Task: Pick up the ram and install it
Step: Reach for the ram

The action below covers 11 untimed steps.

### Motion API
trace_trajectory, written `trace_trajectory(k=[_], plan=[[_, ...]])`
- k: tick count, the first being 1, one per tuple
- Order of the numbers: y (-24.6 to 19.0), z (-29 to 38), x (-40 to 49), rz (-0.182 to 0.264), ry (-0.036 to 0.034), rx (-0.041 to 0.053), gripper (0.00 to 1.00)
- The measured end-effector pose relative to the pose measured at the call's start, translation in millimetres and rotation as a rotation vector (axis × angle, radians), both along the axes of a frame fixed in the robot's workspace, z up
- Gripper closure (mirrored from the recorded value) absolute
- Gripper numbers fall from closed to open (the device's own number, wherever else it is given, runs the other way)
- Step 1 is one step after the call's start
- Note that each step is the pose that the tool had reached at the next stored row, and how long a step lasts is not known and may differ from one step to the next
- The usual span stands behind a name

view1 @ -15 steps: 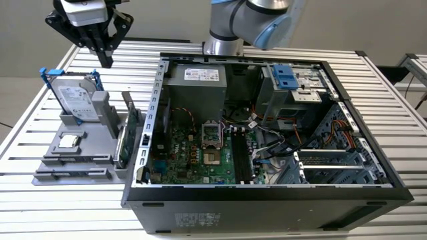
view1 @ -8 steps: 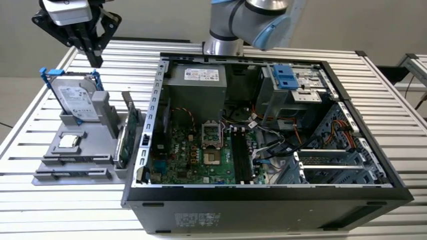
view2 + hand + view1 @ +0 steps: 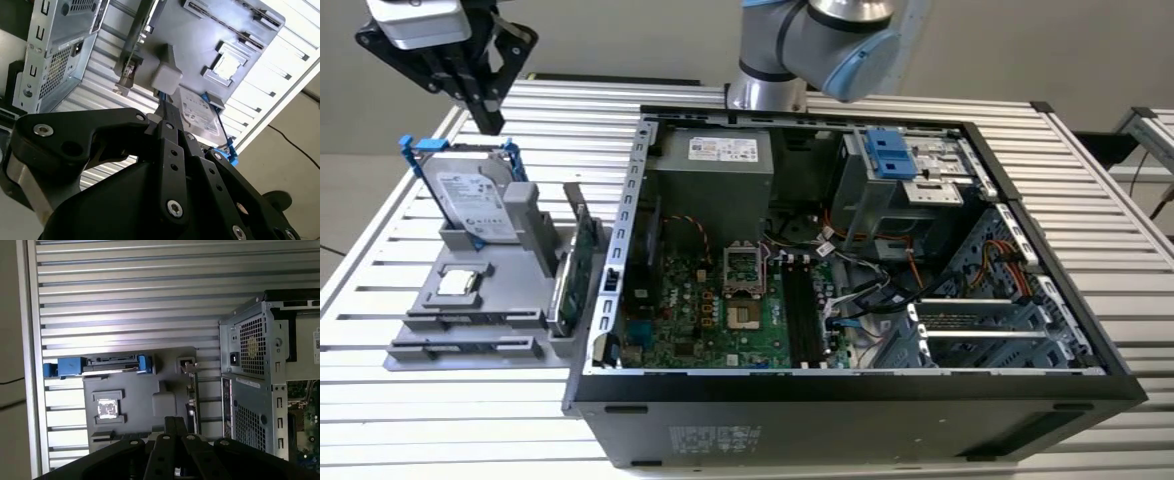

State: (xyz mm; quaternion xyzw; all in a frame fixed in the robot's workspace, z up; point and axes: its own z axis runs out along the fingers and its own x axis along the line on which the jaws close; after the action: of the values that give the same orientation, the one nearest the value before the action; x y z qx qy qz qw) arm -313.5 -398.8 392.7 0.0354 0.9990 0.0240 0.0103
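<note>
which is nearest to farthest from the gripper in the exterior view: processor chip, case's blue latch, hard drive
1. hard drive, upright, just by the gripper
2. processor chip, flat on the holder
3. blue latch, inside the case

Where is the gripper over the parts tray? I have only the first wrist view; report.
Observer: In the exterior view the gripper hangs above the hard drive standing in the grey tray, apart from it.
Operator: Describe the install site.
Observer: Long black slots run beside the processor socket on the motherboard in the open case.
Operator: Check the drive's face.
Observer: In the second wrist view a pale label covers most of it.
</note>
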Motion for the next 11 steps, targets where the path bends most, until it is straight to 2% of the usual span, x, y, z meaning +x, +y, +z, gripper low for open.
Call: trace_trajectory(k=[6, 11], plan=[[0.0, 0.0, -19.8, 0.003, -0.0001, 0.0, 1.0], [0.0, -0.1, -28.4, 0.023, -0.0001, 0.0001, 1.0]])
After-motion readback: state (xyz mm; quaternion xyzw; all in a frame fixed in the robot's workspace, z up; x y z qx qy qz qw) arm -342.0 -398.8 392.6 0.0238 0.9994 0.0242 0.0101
